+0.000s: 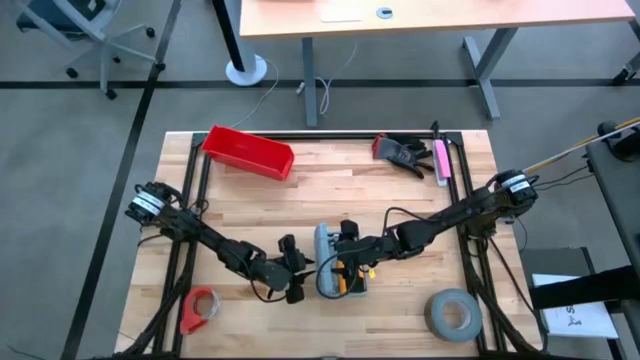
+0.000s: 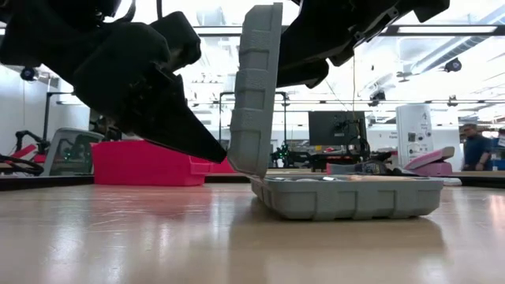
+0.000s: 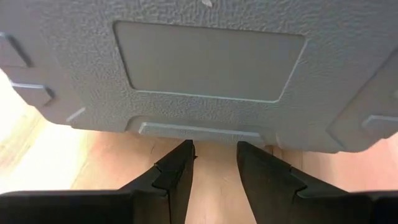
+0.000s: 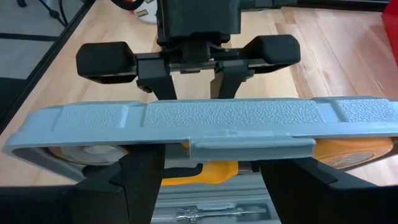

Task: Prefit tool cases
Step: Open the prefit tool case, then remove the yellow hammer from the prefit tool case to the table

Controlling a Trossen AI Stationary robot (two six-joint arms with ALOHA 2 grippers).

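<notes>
Open tool case (image 2: 347,196), lid upright, on table (image 2: 158,237)

light: bright overhead – ceiling strips blow out in the low view
shadows: soft
blur: near tabletop (image 2: 158,244) fuzzy, grippers just silhouettes

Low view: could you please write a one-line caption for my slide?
Grey tool case on a wooden table, its lid upright, with a red bin behind.

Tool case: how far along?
Done: tool case lies open on the table, orange tool inside. In hand: lid stands about upright, right claw spread across its edge; left claw faces its outer side, not gripping. Left: closing the lid.
</notes>
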